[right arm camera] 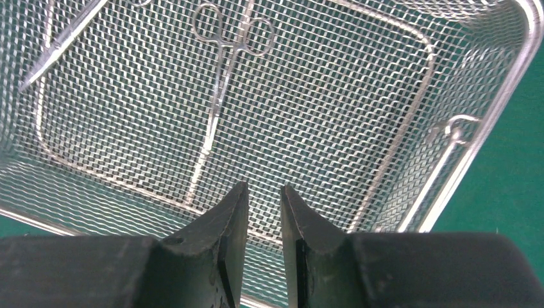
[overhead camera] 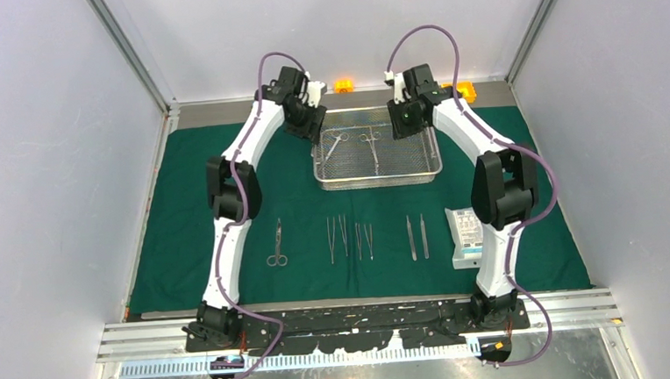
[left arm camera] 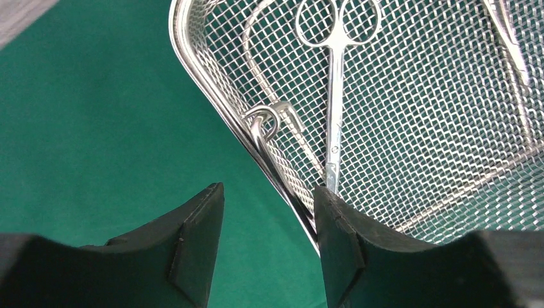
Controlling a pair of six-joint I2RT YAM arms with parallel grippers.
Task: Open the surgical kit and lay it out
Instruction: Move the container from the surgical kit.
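Left hand (left arm camera: 268, 192): released, jaws parted either side of the left rim of the rectangular steel wire-mesh tray (overhead camera: 375, 181). One finger over the cloth, the other inside the tray; rim not yet pinched. Probably set this way to take the tray by its edge, just beside the small wire loop handle (left arm camera: 263, 122).

Right hand (right arm camera: 260, 189): narrow gap, nothing visibly caught, poised over the mesh floor near the tray's right end.

Both wrists pitched down, arms arched forward and inward toward the tray's far corners.

Inside the tray: two slim silver ring-handled forceps (left arm camera: 333, 96), not yet in the row.

Tray at back centre of the dark green cloth drape (overhead camera: 184, 225), spread flat over the tabletop.

Nearer the bases, in a tidy row: ring-handled silver clamp (overhead camera: 276, 246), several silver tweezers (overhead camera: 337, 239), flat white pouch (overhead camera: 466, 234).

Judged well along, with the tray's last pieces to come.
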